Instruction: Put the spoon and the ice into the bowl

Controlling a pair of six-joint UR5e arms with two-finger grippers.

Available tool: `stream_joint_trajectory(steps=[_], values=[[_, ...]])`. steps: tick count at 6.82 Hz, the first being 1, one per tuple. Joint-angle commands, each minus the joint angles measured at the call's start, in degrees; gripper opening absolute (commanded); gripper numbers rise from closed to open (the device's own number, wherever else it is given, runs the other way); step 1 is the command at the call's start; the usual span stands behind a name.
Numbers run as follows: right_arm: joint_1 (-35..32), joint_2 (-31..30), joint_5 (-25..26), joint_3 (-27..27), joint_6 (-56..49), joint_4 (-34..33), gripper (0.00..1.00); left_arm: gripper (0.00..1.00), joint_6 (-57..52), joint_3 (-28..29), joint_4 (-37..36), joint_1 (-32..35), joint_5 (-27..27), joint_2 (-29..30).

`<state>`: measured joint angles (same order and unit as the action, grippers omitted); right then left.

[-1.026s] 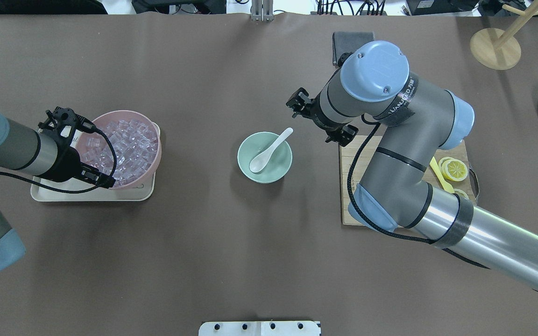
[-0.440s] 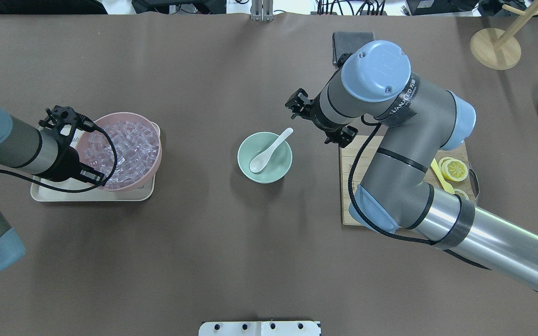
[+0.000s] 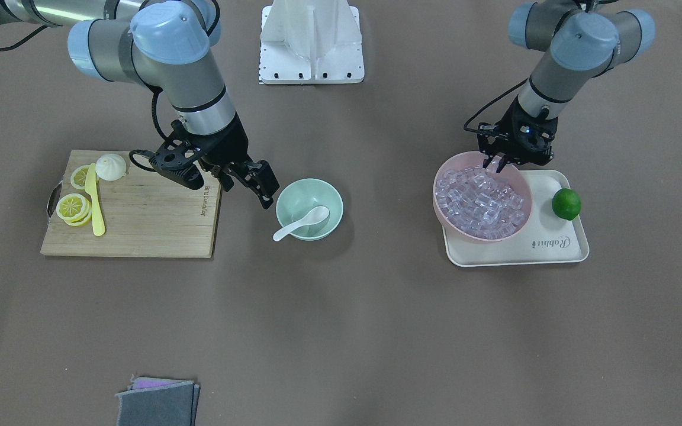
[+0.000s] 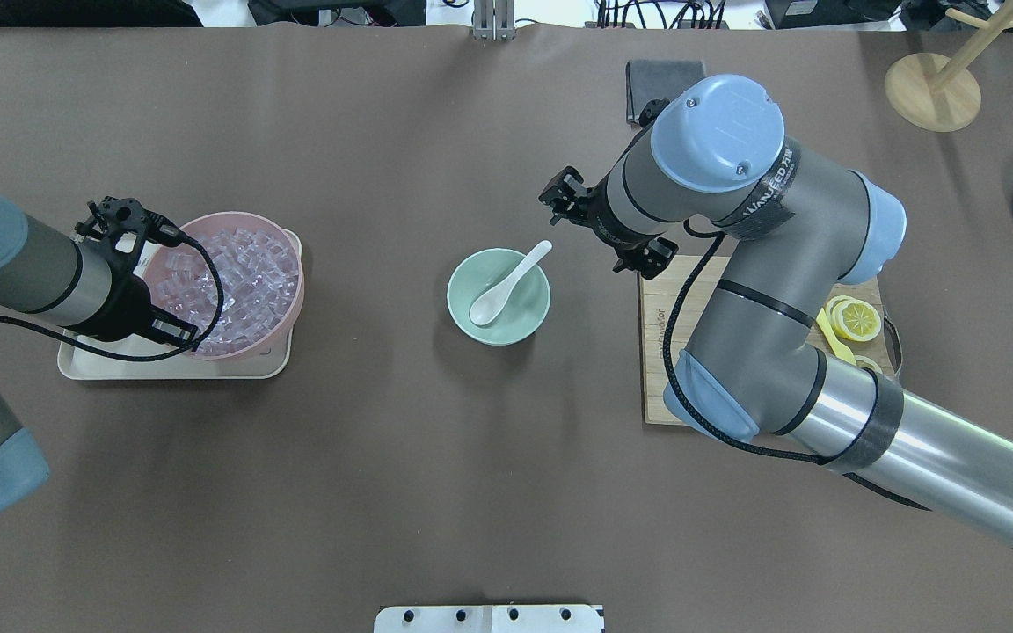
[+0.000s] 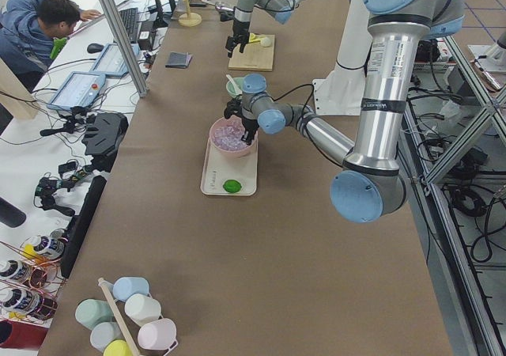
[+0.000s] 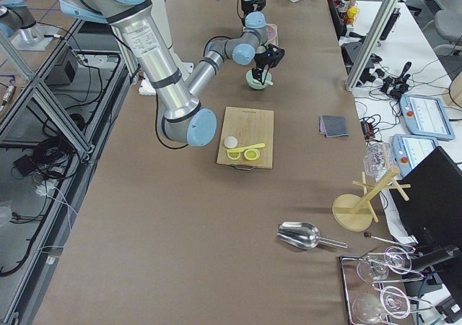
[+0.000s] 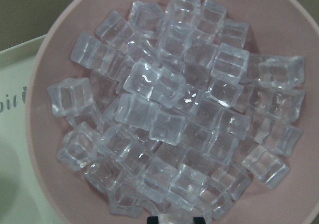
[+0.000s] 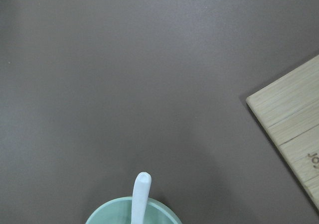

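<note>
Left gripper (image 3: 494, 165) has drawn back slightly toward the robot-side rim of the large round pink bowl (image 3: 437, 204) since a second ago; right gripper (image 3: 247, 194) barely shifted. Left fingers closed on one of the heaped clear ice cubes (image 7: 169, 114). Small white glossy spoon (image 4: 506, 286) lies scoop-down in the small round mint-green bowl (image 4: 455, 309), handle over the rim. Right gripper just beside the handle, spread, empty.

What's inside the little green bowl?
Only the white spoon: its scoop lies in the green bowl, its handle leans over the rim. The ice sits in the pink bowl instead. The spot under the scoop is covered.
</note>
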<state>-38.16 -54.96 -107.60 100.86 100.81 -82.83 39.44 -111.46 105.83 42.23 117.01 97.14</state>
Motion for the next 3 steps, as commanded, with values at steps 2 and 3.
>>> stream_joint_trajectory(steps=[2, 3], values=[[-6.4, -8.2, -7.3, 10.0, -10.1, -5.5, 1.0, 0.0, 0.7, -3.8, -15.9, 0.4, 0.1, 13.5], [-9.5, -12.8, -10.5, 12.6, -16.0, -5.6, 1.0, 0.0, 6.6, -1.5, -19.7, 0.0, 0.1, 20.1]])
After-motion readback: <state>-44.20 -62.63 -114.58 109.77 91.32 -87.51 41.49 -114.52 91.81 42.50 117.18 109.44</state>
